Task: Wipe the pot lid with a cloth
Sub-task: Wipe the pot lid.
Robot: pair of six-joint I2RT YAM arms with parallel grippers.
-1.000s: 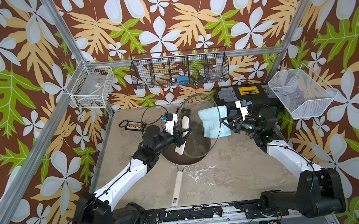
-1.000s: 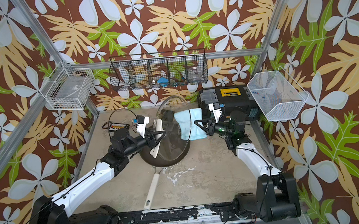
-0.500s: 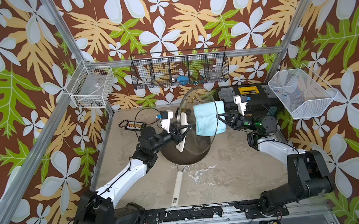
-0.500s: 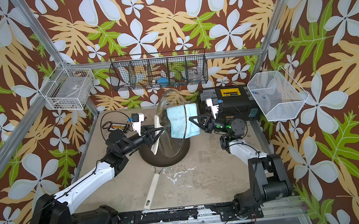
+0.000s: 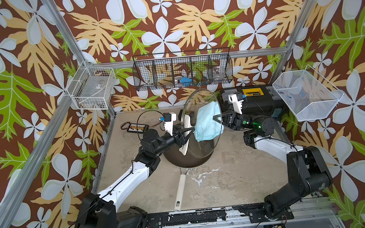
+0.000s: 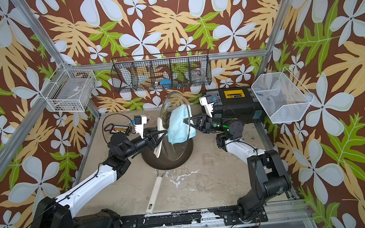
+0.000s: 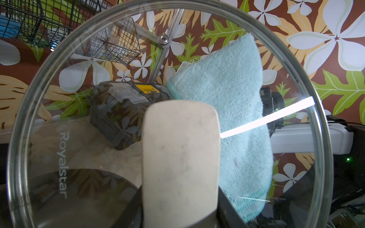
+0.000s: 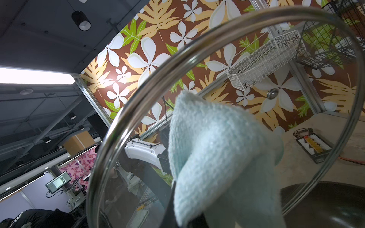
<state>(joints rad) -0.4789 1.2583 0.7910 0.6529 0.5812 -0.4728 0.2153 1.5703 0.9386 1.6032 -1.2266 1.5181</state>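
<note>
The pot lid (image 5: 203,145) (image 6: 177,150), clear glass with a metal rim, stands nearly on edge above the dark frying pan (image 5: 188,163). My left gripper (image 5: 189,133) (image 6: 159,135) (image 7: 179,207) is shut on its cream bar handle (image 7: 180,158). The light blue cloth (image 5: 207,121) (image 6: 179,125) (image 7: 227,110) (image 8: 217,154) lies pressed against the lid's far glass face, over its upper half. My right gripper (image 5: 216,118) (image 6: 186,121) (image 8: 193,217) is shut on the cloth, which covers most of its fingers.
The pan's long cream handle (image 5: 179,190) points toward the front edge. A black toolbox (image 5: 255,103) sits behind the right arm, beside a white wire basket (image 5: 305,93). A black wire rack (image 5: 182,72) hangs at the back. A small cabled device (image 5: 136,128) lies back left.
The lid has risen and tipped more upright in the left gripper. The right gripper has slid the cloth leftward and up across the glass, its arm folding back.
</note>
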